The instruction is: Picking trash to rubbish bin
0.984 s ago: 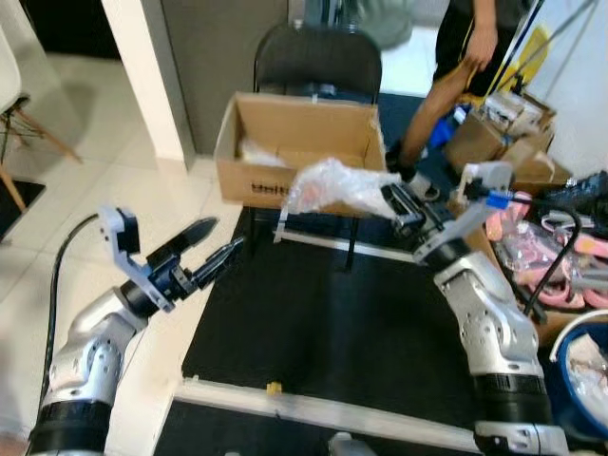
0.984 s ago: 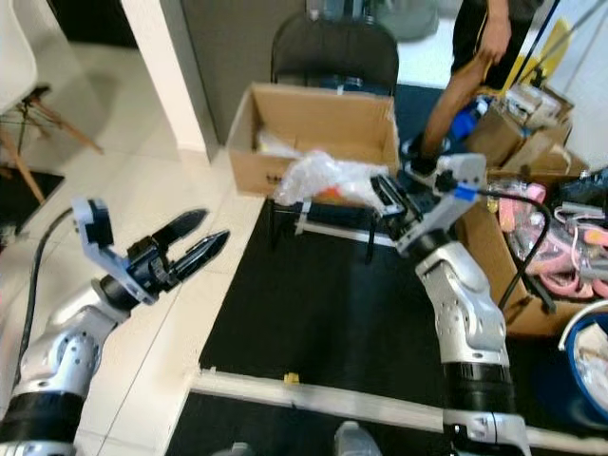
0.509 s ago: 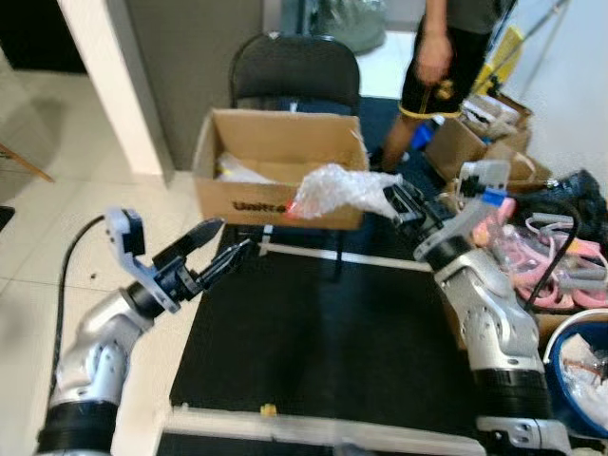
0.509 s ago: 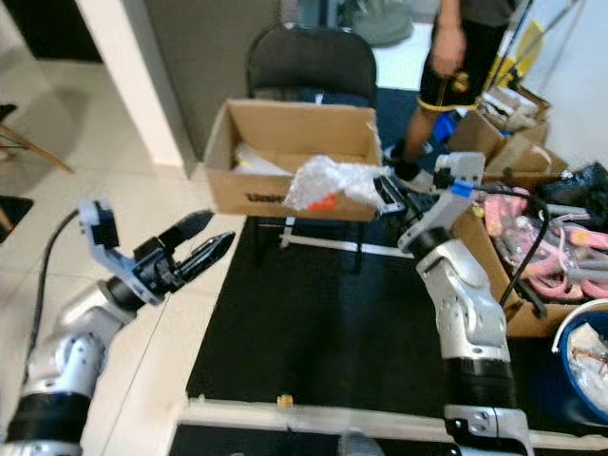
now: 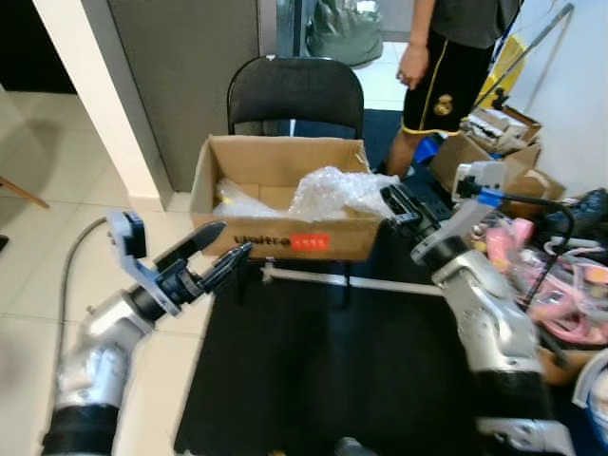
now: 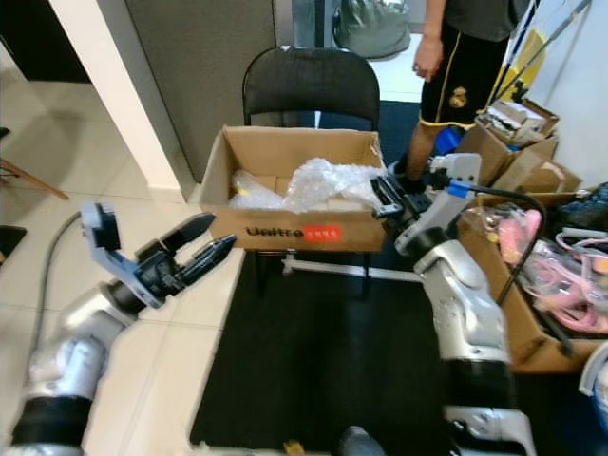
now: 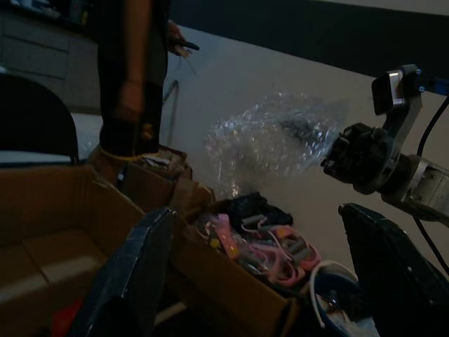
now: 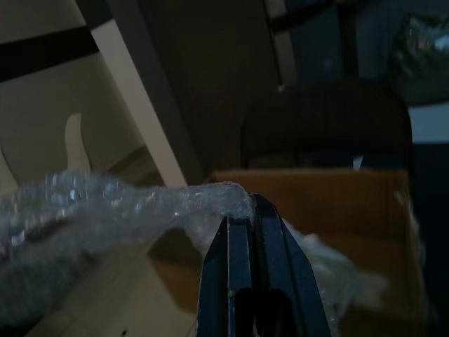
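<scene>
The crumpled sheet of clear bubble wrap (image 6: 328,180) hangs over the open top of the brown cardboard box (image 6: 294,228), pinched at one end by the right gripper (image 6: 385,198), whose jaws are pressed tight on the film — the right wrist view shows the wrap squeezed right at the closed black fingertips (image 8: 245,232). That box, serving as the rubbish bin, sits on the seat of a black folding chair (image 6: 312,87) and already holds pale plastic film (image 6: 249,193) in its left half.

The step in hand looks like the drop. To do it well, the wrap's bulk should be fully inside the box walls before the jaws part; it is light, springy stuff and could catch on the near rim or drift out, so a low release deep in the box seems wise.

The left gripper (image 5: 220,258) hovers in front of the box's left corner, its long black jaws spread and holding nothing.

Textures: glossy, bumpy film; matte corrugated card with a red label; a black mat (image 6: 332,361) on pale floor tiles. A person in black shorts (image 6: 456,76) stands behind right, beside more cardboard boxes (image 6: 503,152).
</scene>
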Tool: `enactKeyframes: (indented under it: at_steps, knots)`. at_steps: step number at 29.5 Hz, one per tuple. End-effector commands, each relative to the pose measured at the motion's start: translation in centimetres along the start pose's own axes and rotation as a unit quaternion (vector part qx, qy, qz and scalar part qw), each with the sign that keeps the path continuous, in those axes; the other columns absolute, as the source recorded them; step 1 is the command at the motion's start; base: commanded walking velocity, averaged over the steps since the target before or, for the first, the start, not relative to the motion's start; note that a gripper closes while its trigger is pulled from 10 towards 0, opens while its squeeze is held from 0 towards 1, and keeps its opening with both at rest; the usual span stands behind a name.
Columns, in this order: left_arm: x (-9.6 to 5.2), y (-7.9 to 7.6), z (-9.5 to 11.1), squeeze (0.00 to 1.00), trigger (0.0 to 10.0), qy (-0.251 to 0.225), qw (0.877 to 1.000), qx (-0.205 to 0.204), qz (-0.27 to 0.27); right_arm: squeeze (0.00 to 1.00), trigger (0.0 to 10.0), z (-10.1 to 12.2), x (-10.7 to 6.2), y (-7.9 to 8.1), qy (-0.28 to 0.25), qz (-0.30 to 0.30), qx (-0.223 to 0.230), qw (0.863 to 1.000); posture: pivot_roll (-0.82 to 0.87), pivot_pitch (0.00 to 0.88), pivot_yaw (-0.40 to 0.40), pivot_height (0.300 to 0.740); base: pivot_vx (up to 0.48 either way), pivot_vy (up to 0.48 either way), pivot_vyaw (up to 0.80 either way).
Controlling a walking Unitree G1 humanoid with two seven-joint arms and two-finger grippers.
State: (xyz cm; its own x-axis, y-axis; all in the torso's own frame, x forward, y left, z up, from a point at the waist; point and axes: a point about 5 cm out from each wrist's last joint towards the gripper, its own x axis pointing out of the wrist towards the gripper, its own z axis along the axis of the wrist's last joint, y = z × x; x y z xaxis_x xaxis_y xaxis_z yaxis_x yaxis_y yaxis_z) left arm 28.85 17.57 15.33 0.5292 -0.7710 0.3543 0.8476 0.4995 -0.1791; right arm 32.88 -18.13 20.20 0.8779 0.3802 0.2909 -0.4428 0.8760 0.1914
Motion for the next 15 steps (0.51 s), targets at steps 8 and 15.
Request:
enactKeyframes:
  at_steps: [8, 15]
  knots:
    - [-0.56, 0.04, -0.19, 0.0, 10.0, 0.009, 1.0, -0.002, 0.006, 0.0, 10.0, -0.9, 0.05, 0.5, 0.013, 0.003, 0.005, 1.0, -0.01, 0.123, 0.015, 0.74, 0.39, 0.0, 0.0]
    - [-0.64, -0.05, -0.33, 0.0, 10.0, 0.009, 1.0, -0.004, 0.005, 0.0, 10.0, -1.49, 0.1, 0.72, 0.024, 0.003, 0.006, 1.0, -0.01, 0.123, 0.015, 0.74, 0.393, 0.0, -0.34]
